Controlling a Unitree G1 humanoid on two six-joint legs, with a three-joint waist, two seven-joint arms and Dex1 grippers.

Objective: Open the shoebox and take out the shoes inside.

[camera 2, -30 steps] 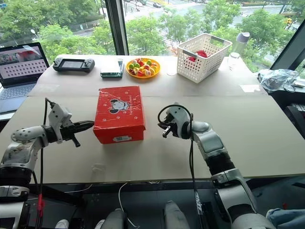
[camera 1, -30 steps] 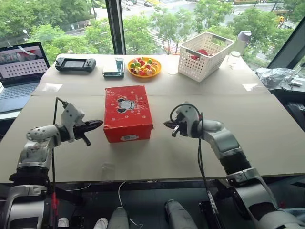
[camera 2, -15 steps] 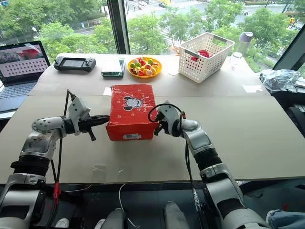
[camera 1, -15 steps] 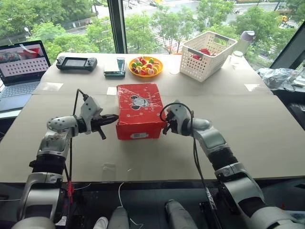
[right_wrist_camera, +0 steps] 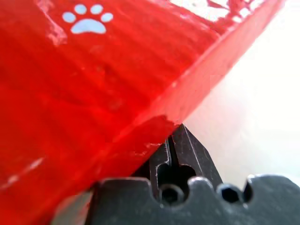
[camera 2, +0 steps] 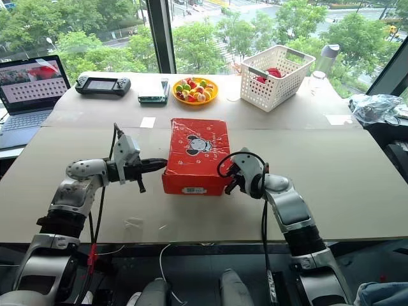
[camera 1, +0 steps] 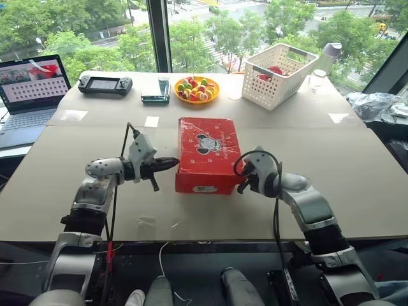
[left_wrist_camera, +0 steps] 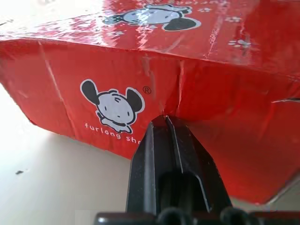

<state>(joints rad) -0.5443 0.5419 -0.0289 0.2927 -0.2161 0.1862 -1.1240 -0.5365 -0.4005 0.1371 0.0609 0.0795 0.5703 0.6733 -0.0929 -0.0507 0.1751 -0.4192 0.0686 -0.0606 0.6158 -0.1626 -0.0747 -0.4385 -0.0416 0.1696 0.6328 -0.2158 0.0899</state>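
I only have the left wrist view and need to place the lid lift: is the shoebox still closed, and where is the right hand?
Observer: The shoebox is closed, lid flat. The right hand sits at the box's opposite side, near the front corner.
Operator: Is the right hand open?
Observer: No, its fingers are shut, tips tucked against the lower edge of the box wall.
Operator: And my left hand, seen from above?
Observer: The left hand, shut too, points at the middle of the box's left side wall, tips at the wall.
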